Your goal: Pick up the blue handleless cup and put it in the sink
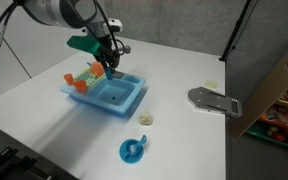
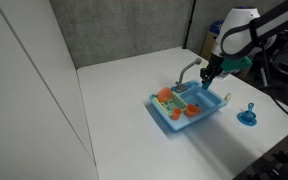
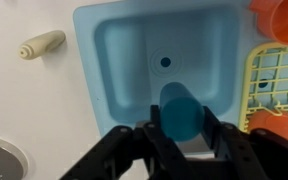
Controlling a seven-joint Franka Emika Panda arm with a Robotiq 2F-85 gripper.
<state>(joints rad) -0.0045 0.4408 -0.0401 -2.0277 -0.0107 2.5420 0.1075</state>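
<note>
- End effector (image 1: 110, 66), in an exterior view, hangs fingers-down over the sink (image 1: 112, 98), above the basin side next to the dish rack (image 1: 81, 79). At this size I cannot tell what sits between its jaws.
- Well apart from it, on the white worktop (image 1: 44, 115), a larger blue cup on a saucer (image 1: 132, 150) stands on the camera side. A small cream lump (image 1: 146, 118) lies between that cup and the sink, and a flat grey object (image 1: 214, 100) rests farther off to the side.
- In an exterior view, the end effector (image 2: 212, 74) is poised over the basin end of the sink (image 2: 189, 112). The grey faucet (image 2: 189, 70) is just beside it, the dish rack (image 2: 169, 100) lies beyond the faucet, and the larger blue cup on a saucer (image 2: 249, 117) stands well apart on the opposite side.
- In the wrist view, the end effector (image 3: 180, 130) is clamped on the blue handleless cup (image 3: 179, 105), pinched between two dark fingers (image 3: 144, 140).
- Straight beyond the fingertips is the sink (image 3: 109, 60) with its round drain (image 3: 165, 61). The cup sits over the basin's near part, held well clear of the floor.
- To one side of the fingers is the dish rack (image 3: 274, 85), holding orange dishes (image 3: 279, 15). On the other side, outside the sink, lies the small cream lump (image 3: 41, 45).
</note>
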